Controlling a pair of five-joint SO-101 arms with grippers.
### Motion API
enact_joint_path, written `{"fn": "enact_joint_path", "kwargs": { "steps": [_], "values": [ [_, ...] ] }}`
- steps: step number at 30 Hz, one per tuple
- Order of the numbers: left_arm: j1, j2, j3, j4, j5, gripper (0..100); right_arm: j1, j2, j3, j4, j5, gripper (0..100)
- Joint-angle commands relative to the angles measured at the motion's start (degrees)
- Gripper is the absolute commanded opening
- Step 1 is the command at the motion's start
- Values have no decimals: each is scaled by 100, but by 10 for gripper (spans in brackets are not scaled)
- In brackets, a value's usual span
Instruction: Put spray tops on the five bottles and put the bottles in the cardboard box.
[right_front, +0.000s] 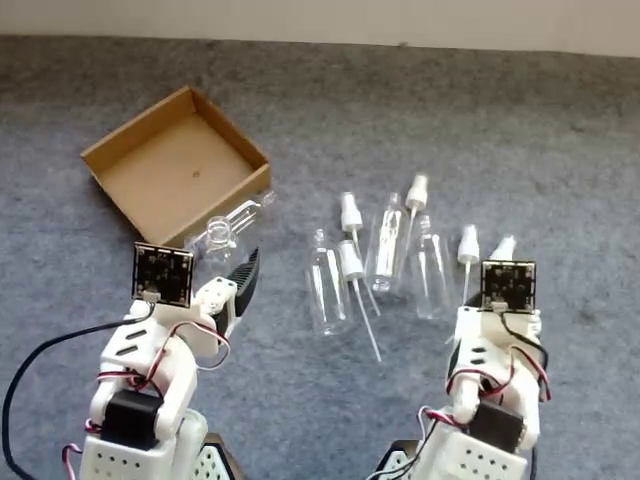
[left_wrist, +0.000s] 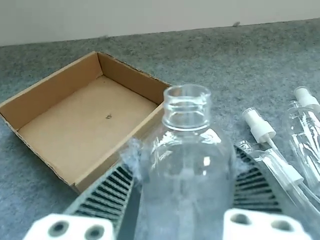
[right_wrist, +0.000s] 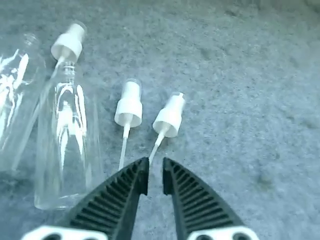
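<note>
Left gripper (left_wrist: 184, 172) clamps uncapped clear bottle (left_wrist: 186, 130) near cardboard box (left_wrist: 50, 92).

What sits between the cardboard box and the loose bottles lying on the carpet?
A clear bottle without a top, clamped in the left gripper; the high view shows it.

pretty bright, soft even light all round, barely any shadows on the grey carpet (right_front: 520, 130), small white glints on the clear bottle (left_wrist: 186, 165) up close, streaky glare on the lying bottles (right_wrist: 67, 140), cardboard box (left_wrist: 30, 107) inner walls slightly shaded, light probably from overhead
</note>
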Motion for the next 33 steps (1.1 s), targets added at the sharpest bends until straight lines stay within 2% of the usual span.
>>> {"fn": "enact_joint_path", "kwargs": {
  "steps": [1,7,13,23,26,29,33],
  "values": [
    [-57,31,136,-352,70,101,92,4,-1182,462,88,130],
    [-22,31,286,-466,70,101,92,505,-2255,1015,70,130],
    [-22,31,295,-457,70,101,101,3213,-3837,1305,-35,134],
    [-22,31,303,-440,79,101,92,7574,-6563,1982,-1697,135],
    [-22,31,347,-457,70,101,31,8629,-7266,2387,-2277,170],
    [-22,31,470,-536,62,102,-163,9622,-7864,2659,-2453,238],
    [-22,31,655,-782,62,102,-286,10782,-8558,2659,-2664,248]
  ]
}}
